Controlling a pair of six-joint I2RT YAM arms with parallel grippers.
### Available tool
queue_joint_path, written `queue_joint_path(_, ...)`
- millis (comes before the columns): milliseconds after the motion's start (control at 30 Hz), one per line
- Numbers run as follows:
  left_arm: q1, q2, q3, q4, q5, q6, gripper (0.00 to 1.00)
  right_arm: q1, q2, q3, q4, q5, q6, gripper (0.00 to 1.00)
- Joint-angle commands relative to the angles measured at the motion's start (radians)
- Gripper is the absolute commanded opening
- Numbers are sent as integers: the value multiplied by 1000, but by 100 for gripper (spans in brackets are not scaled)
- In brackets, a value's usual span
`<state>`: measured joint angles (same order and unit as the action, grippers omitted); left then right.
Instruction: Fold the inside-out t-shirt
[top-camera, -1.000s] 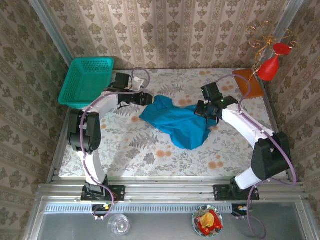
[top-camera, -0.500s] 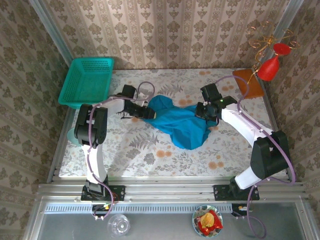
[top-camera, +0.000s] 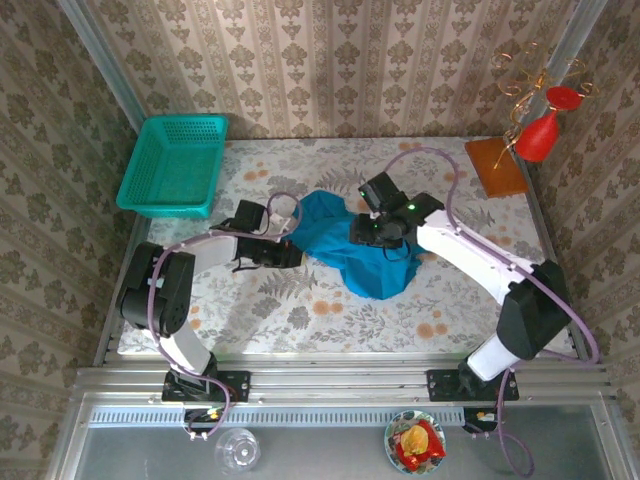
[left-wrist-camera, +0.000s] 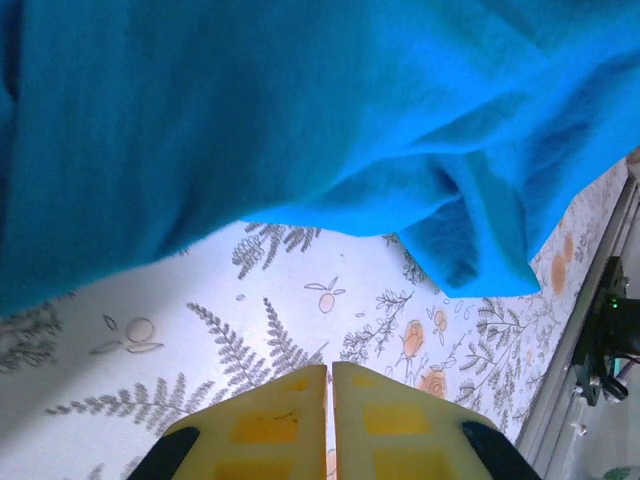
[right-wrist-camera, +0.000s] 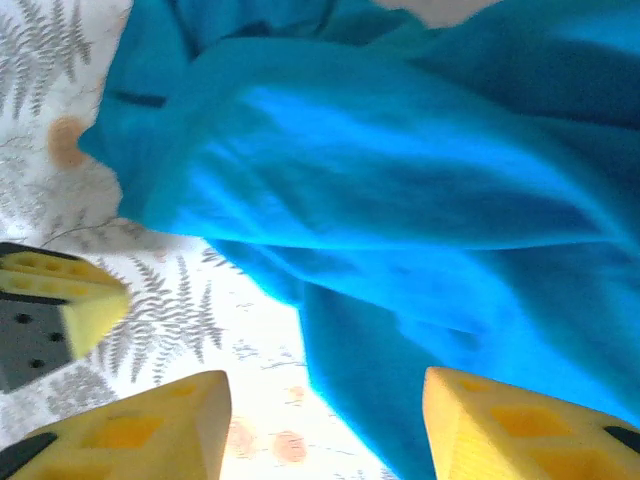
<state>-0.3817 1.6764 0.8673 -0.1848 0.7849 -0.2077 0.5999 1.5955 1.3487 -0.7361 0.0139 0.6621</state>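
The inside-out t-shirt (top-camera: 372, 270) lies crumpled in a blue heap mid-table. In the left wrist view it (left-wrist-camera: 300, 110) fills the upper part, with patterned tablecloth between it and the fingers. My left gripper (top-camera: 296, 257) rests low at the heap's left edge, shut with nothing between its jaws (left-wrist-camera: 330, 372). Over the heap's upper middle hovers my right gripper (top-camera: 368, 232), open; its wrist view looks down on the cloth (right-wrist-camera: 400, 170), and the yellow fingers (right-wrist-camera: 325, 400) straddle a fold edge without touching it. One left finger (right-wrist-camera: 92, 300) shows there at the left.
A teal mesh basket (top-camera: 175, 165) stands at the back left corner. A brown board (top-camera: 495, 165) and a red vase (top-camera: 540, 135) sit at the back right. Bare flowered tablecloth (top-camera: 300, 310) stretches along the near side of the shirt.
The right gripper let go of the shirt, opened and moved left over the heap. The left gripper came nearer along the shirt's left edge and closed on nothing.
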Motion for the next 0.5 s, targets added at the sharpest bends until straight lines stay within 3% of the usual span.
queue_joint_path(0, -10, -53, -54, 93, -27, -96, 13, 36, 133, 87, 9, -17, 25, 58)
queue_joint_path(333, 83, -223, -70, 71, -202, -189, 21, 46, 525, 420, -11, 14, 11, 58)
queue_joint_path(433, 114, -246, -55, 39, -202, -180, 23, 47, 583, 455, -23, -8, -6, 44)
queue_joint_path(467, 121, -252, -49, 31, -202, -175, 23, 49, 588, 451, -22, -26, -15, 33)
